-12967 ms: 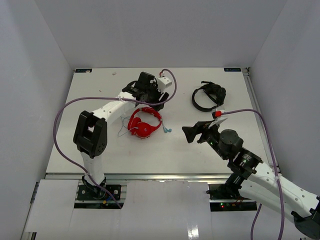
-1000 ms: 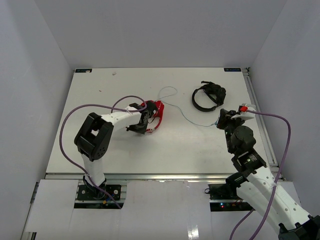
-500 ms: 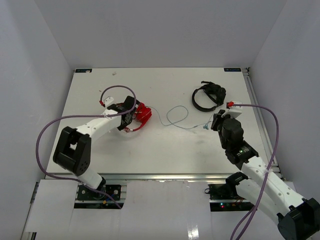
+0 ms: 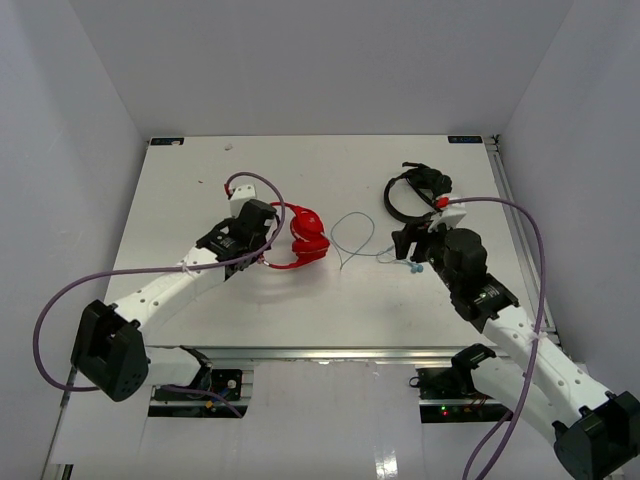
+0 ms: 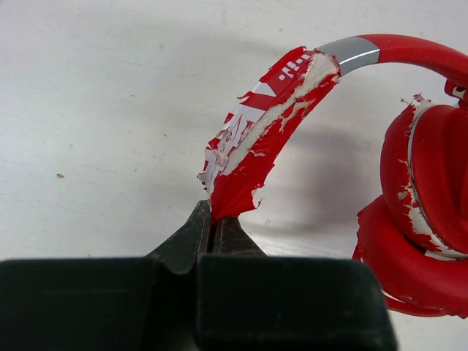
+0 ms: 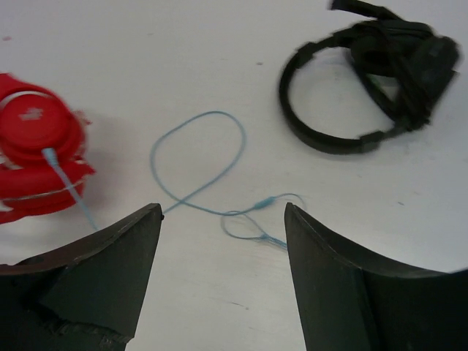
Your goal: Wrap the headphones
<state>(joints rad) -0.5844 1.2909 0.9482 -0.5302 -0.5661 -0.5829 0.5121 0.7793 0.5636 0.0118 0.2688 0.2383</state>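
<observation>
Near table centre, bright red over-ear headphones (image 4: 305, 238) are held up over white tabletop (image 4: 200, 180); left gripper (image 5: 212, 232) is pinching their peeling headband. Right gripper (image 6: 223, 219) is hanging jaws apart above thin pale-blue cable (image 6: 208, 113), gripping nothing. Black plastic headphones (image 4: 415, 192) are sitting just beyond, apart from the cable.

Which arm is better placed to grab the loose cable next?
Right, probably: the right fingers, open, hover over the loose cable, while the left fingers are shut on the headband of the red headphones.

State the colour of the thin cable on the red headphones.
The cable is pale blue, clearest in the right wrist view.
</observation>
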